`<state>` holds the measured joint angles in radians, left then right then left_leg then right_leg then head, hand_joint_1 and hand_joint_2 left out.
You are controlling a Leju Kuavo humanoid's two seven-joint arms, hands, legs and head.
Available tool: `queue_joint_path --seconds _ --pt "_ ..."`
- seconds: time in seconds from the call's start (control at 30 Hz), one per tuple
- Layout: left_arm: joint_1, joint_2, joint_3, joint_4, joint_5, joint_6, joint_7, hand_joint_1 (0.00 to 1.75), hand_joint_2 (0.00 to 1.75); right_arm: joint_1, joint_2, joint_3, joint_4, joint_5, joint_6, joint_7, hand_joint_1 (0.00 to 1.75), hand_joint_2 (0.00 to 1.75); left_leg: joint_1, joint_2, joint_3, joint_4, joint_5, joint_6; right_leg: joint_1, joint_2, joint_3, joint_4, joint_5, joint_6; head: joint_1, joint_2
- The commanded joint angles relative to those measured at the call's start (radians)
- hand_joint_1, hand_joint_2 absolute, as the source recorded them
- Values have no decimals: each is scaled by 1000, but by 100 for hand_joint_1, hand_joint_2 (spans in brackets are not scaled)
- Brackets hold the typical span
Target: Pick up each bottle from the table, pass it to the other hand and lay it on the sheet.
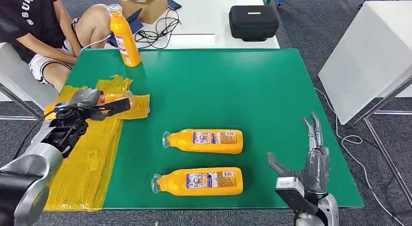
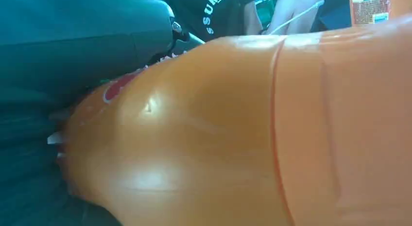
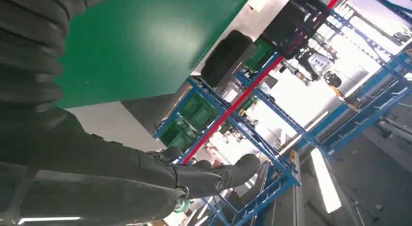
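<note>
Now the left hand (image 1: 90, 107) is gripping an orange plastic bottle (image 1: 111, 97) over the crumpled yellow plastic sheet (image 1: 85, 158) at the frame's left. The right hand (image 1: 311, 160) is waiting with fingers spread, lower right. Released carelessly, the bottle may be rolling off onto the green table (image 1: 218, 85).

Two orange bottles lie on their sides at lower centre, one (image 1: 204, 141) above the other (image 1: 199, 182), caps pointing left. A third (image 1: 124, 36) stands upright at upper left; a fourth (image 1: 111, 98) is held in the left hand over the crumpled yellow sheet (image 1: 87, 163) at left.
</note>
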<state>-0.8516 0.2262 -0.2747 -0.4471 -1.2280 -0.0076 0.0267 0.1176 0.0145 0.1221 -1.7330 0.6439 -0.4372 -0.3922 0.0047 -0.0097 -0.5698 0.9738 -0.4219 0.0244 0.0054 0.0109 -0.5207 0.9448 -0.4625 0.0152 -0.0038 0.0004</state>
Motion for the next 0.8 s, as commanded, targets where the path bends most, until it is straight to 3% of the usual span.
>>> queue_joint_path --seconds 0.03,0.33,0.8 --pt "19 1 49 31 19 2 -41 175 175 -68 -1 -5 75 1 8 2 0 175 0 3 3 -1 -1 -1 0 2 3 -1 0 1 0 0" --pt "74 -33 43 -35 28 -1 -104 175 175 -85 3 11 90 0 3 8 0 175 1 1 3 0 -1 -1 1 -1 3 -1 -1 1 0 0" --pt "44 -63 19 -22 25 -18 -125 175 175 -113 1 2 115 -7 4 9 0 175 1 0 1 0 0 0 1 -2 2 -1 0 1 0 0"
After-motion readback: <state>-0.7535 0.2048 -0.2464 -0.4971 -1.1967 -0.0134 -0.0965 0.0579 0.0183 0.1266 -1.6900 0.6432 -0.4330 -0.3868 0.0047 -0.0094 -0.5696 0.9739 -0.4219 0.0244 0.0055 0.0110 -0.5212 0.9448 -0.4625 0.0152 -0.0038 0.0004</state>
